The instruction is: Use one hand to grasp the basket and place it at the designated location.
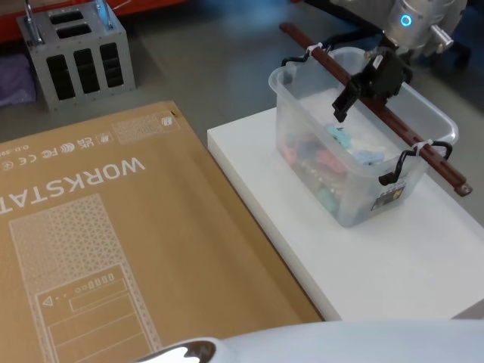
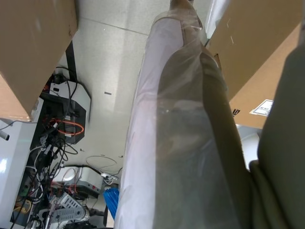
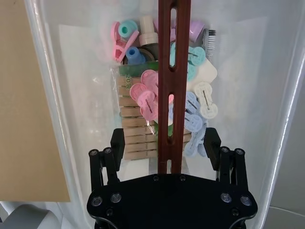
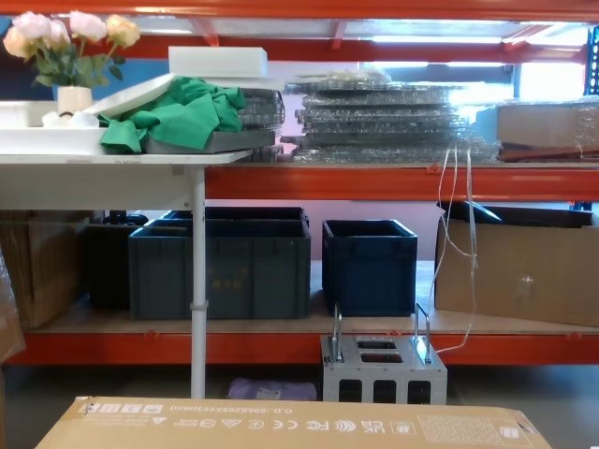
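Right gripper (image 3: pixel 165 143) is hovering with fingers spread either side of basket (image 1: pixel 299 132) handle (image 3: pixel 170 71), pegs (image 3: pixel 145 98) lying below it.

This is a storeroom or workshop with a bare concrete floor (image 1: pixel 219 68). Orange steel shelving (image 4: pixel 374 182) holds dark blue crates (image 4: pixel 370 265), cardboard boxes (image 4: pixel 519 271) and stacks of wrapped trays (image 4: pixel 388 117). Tangled cables and electronic gear (image 2: pixel 62 119) lie on the floor.
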Available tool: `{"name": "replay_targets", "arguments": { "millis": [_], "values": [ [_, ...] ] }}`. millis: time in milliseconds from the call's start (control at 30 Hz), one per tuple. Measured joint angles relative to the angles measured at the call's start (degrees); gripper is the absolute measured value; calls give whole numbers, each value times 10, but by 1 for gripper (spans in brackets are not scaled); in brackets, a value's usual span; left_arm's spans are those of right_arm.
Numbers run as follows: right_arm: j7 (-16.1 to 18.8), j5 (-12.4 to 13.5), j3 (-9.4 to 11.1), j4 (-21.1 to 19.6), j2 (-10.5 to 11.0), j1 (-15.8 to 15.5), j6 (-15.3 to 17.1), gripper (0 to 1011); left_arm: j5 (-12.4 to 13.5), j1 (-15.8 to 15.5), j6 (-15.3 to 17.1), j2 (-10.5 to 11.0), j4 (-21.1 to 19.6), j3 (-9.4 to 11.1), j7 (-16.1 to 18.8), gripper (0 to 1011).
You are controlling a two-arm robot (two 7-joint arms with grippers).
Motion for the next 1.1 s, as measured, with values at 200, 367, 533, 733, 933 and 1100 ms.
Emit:
{"name": "replay_targets", "arguments": {
  "millis": [200,367,533,733,933,1100],
  "values": [
    [2,-3,12,-10,6,3,6,1001,0,0,0,0,0,0,0,0],
    [5,-6,22,-17,11,4,12,1001,0,0,0,0,0,0,0,0],
    [6,-7,35,-31,21,4,19,1001,0,0,0,0,0,0,0,0],
    [5,-6,50,-44,32,2,26,1001,0,0,0,0,0,0,0,0],
    [3,-4,61,-51,37,0,30,1002,0,0,0,0,0,0,0,0],
    [3,-2,71,-56,40,-1,33,1001,0,0,0,0,0,0,0,0]
  ]
}}
